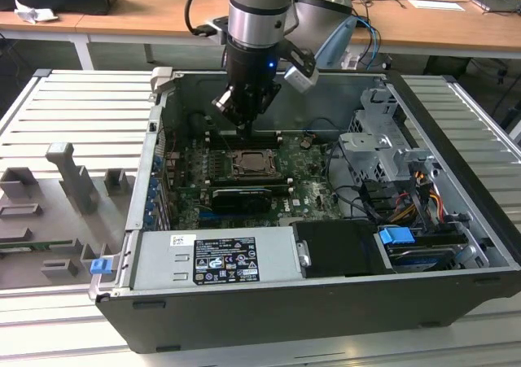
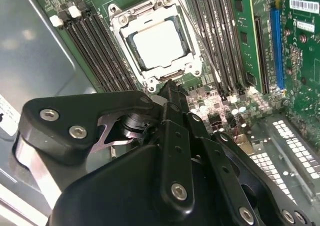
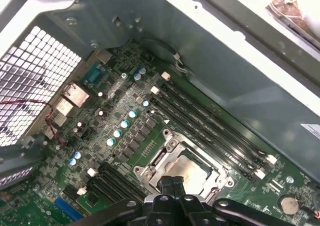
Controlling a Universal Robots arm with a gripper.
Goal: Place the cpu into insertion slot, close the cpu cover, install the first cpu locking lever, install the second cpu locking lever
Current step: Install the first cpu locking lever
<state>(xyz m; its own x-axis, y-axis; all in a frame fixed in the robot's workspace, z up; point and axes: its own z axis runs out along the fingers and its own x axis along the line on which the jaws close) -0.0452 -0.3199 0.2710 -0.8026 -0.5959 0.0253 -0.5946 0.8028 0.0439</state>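
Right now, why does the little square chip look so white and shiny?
In the second wrist view, light glares off the cpu, washing its face almost white; in the first wrist view it looks duller tan; in the exterior view, dim grey.

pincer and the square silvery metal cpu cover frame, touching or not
Cannot tell. In the second wrist view the pincer tip overlaps the edge of the silvery square cover frame, hiding any contact or gap.

cpu [image 2: 161, 39] pale matt metal, cpu cover [image 2: 121, 33] shiny silver metal, claw [image 2: 169, 88] matt blk
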